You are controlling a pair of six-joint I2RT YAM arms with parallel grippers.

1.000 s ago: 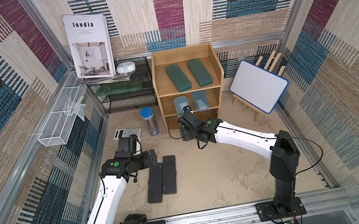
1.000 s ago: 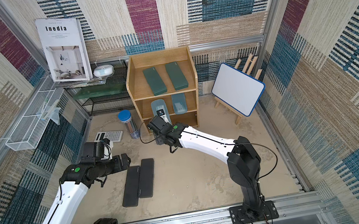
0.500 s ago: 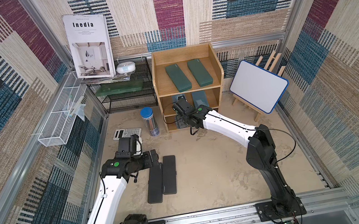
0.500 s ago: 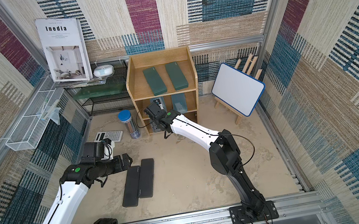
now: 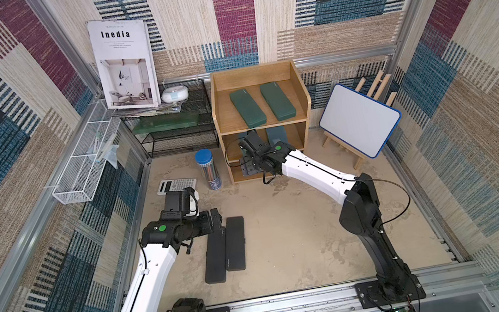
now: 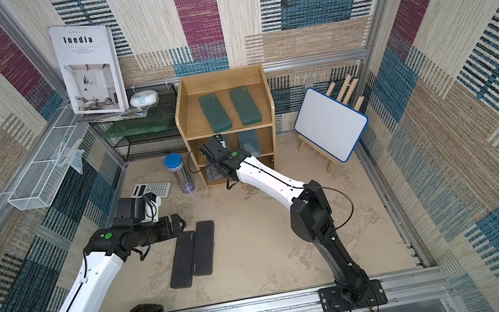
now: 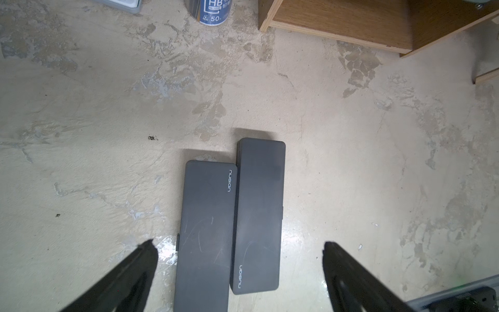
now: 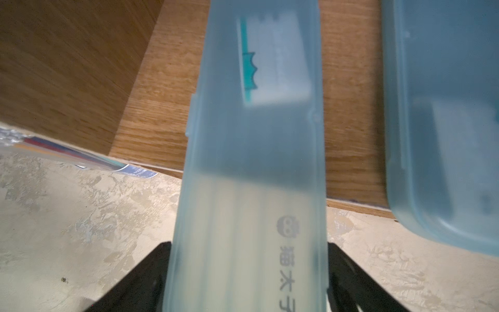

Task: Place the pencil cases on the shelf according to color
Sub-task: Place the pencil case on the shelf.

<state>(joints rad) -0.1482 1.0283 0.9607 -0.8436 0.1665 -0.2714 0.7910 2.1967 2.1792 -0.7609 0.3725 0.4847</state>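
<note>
Blue case at the jaws: a translucent light blue case [image 8: 251,162] lies lengthwise across the front lip of the middle tier. Its far end is over the wood and its near end is out over the tabletop [image 7: 351,135]. Whether it rests flat on the board I cannot tell.
Right gripper: the right gripper [image 8: 247,243] straddles that near end, with 1 finger close against each long side. Whether it is pinching or just slackened, the wrist view does not settle.
Blue neighbour: the second light blue case [image 8: 442,135] lies just beside it on the same board. A strip of bare wood separates them, and its near corner overhangs the lip.
Shelf: the shelf [image 5: 298,90] carries 2 dark green cases [image 5: 248,108] side by side on the top tier. The arm hides most of the bottom tier.
Black pair: 2 black cases [image 7: 205,229] lie on the tabletop touching along their long sides, well apart from the shelf.
Left gripper: the left gripper [image 7: 237,244] hovers over the black pair with its fingers spread wide, holding nothing.
Step in hand: probably seating this blue case beside its twin and letting go.
Doing it well: slide it deeper so most of its length sits on the wood, and keep it parallel to the neighbour without nudging it. Part the fingers fully clear of both sides, then back straight out along the case's length, staying low under the top board.
Risk: a sideways retreat could drag the overhanging end off the lip.
</note>
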